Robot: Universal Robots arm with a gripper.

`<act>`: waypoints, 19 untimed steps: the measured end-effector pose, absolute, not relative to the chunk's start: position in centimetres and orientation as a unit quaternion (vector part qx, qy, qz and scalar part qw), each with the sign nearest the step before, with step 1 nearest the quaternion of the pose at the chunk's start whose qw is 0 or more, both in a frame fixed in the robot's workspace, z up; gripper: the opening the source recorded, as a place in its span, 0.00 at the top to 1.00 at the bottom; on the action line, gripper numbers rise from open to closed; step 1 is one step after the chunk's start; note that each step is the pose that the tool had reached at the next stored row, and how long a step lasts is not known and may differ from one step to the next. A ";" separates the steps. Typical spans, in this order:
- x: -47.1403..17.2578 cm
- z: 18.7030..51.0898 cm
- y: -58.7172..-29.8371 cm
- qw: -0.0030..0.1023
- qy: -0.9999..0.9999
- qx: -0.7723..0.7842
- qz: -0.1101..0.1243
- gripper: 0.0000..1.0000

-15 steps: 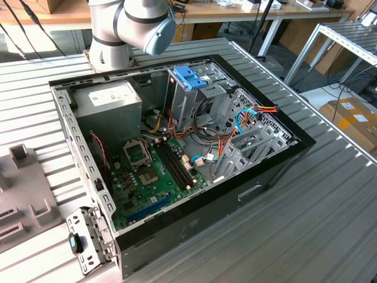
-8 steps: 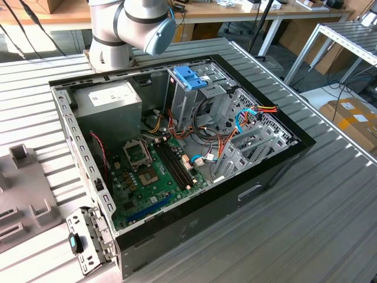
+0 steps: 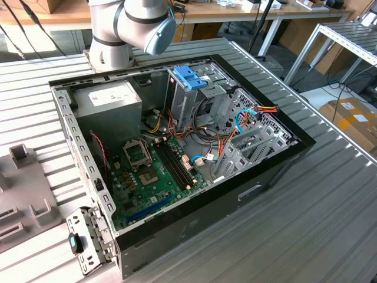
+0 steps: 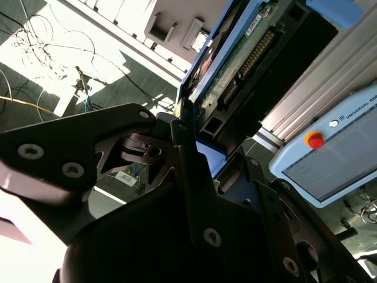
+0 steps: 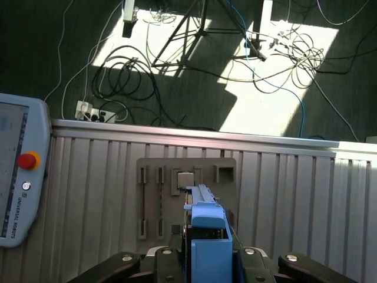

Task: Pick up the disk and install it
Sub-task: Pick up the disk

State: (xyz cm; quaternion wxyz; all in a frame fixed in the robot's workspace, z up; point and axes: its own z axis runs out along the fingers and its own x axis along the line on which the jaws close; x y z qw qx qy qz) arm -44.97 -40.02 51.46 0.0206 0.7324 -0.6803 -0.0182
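Note:
My gripper (image 5: 206, 259) is shut on the disk (image 5: 205, 221), which stands edge-on between the two black fingers with a blue rail facing the first wrist view. The second wrist view has the disk (image 4: 247, 56) from its underside, with green circuit board, connector and blue rails, and the gripper (image 4: 209, 162) clamped on its lower end. Below the held disk lies a grey slotted holder plate (image 5: 185, 197) on the ribbed metal table (image 5: 294, 194); the disk is lifted clear of it. The arm's base (image 3: 132, 26) stands behind the open computer case (image 3: 177, 153).
Inside the case are a drive cage with a blue handle (image 3: 191, 76), a grey power-supply box (image 3: 109, 97), a motherboard (image 3: 156, 168) and loose cables. A teach pendant (image 5: 17, 171) lies on the table beside the plate. Grey fixtures (image 3: 20, 183) sit at the exterior view's left.

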 end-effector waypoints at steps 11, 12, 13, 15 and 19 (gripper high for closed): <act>-45.0 51.5 -40.8 0.021 -0.680 0.732 -0.018 0.63; -45.0 51.5 -40.9 0.021 -0.680 0.732 -0.018 0.63; -45.0 51.5 -40.9 0.021 -0.680 0.732 -0.018 0.63; -45.0 51.5 -41.1 0.021 -0.680 0.732 -0.018 0.63; -45.0 51.5 -41.4 0.021 -0.680 0.732 -0.018 0.63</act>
